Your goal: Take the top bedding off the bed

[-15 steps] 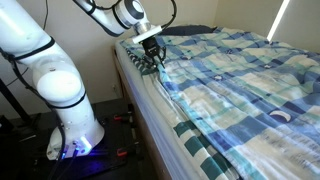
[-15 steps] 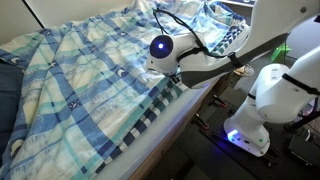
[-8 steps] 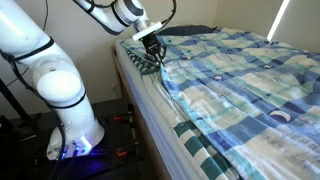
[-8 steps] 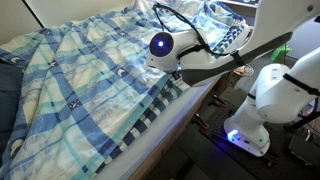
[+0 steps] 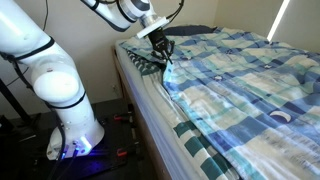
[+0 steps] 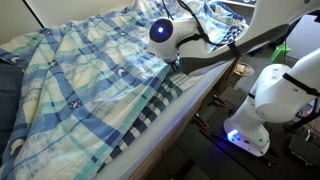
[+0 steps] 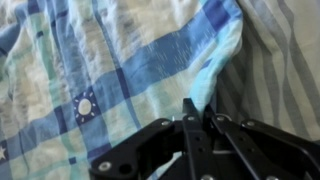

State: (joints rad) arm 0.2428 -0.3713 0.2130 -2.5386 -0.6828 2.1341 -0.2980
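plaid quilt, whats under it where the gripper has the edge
Under the plaid quilt, the white sheet with teal stripes shows uncovered along the quilt's edge, beside the gripper pinching that edge. Further in, the quilt covers everything beneath.

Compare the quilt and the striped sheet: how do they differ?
The quilt is plaid in blues, white and pale yellow; the sheet is white with teal stripes. The quilt lies rumpled on top; the sheet shows only along the edge. The gripper pinches the quilt, not the sheet. Both are soft cloth layers.
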